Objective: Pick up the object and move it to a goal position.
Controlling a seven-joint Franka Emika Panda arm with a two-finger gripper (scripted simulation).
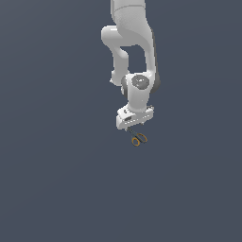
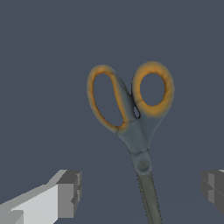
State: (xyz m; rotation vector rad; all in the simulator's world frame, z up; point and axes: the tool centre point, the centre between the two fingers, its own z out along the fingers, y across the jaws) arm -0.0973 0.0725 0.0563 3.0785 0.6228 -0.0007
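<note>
The scissors [image 1: 138, 139] were seen just below the centre of the exterior frame, under the tool [image 1: 133, 128], which was spread wide around the blades with nothing gripped. Light, rigid and thin, they were judged best pinched near the pivot.

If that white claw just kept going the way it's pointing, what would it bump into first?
Most likely the scissors: they lie between the open gripper fingers, blades toward it. How far off is unclear.
</note>
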